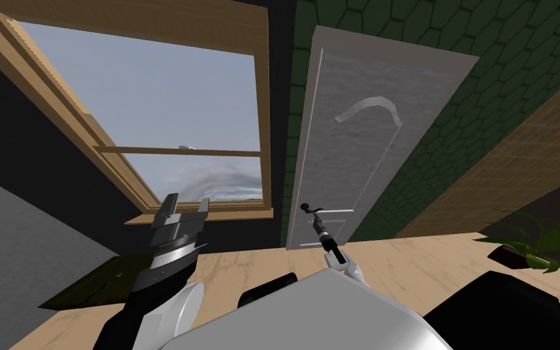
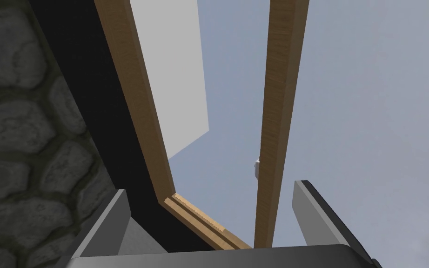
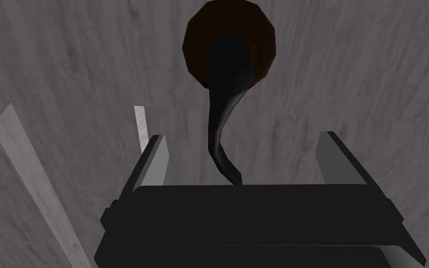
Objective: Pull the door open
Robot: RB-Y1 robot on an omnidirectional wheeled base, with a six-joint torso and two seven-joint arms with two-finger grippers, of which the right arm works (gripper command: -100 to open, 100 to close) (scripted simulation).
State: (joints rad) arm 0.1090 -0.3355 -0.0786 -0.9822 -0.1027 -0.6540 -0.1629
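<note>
Facing a corner of the room, we find a flat dark mat (image 1: 99, 285) at eight o'clock in the head view, lying on the light wooden floor (image 1: 430, 267). Just right of it, near seven o'clock, our left gripper (image 1: 184, 208) is raised in front of the sill of the wooden-framed window (image 1: 181, 150), which takes up the ten and eleven o'clock part of the view. In the left wrist view this gripper (image 2: 211, 190) has its two grey fingers (image 2: 116, 218) well apart, released, with nothing between them.

At one o'clock stands the pale grey wood-grained door (image 1: 364, 152), which carries a raised arch moulding and is set in a wall of dark green hexagonal tiles (image 1: 503, 54). The dark curved lever handle (image 1: 309, 209) sits at the door's seven o'clock, low and near its left edge. Our right gripper (image 1: 317, 222) reaches up to it from six o'clock on a thin forearm.

In the right wrist view the lever (image 3: 218, 135) springs from a round dark brown rosette (image 3: 230, 42) at twelve o'clock from the pincer. It curves down between the two blade fingers and its free end passes behind the dark gripper body. The right gripper (image 3: 241, 136) is released: both fingers (image 3: 157, 156) stand clear of the lever, with the grey door surface (image 3: 372, 83) showing on either side. The lever runs somewhat nearer one finger than the other, touching neither.

At four o'clock in the head view, well apart from the door, a green leafy plant (image 1: 543, 243) rises from a dark pot against the wall.
</note>
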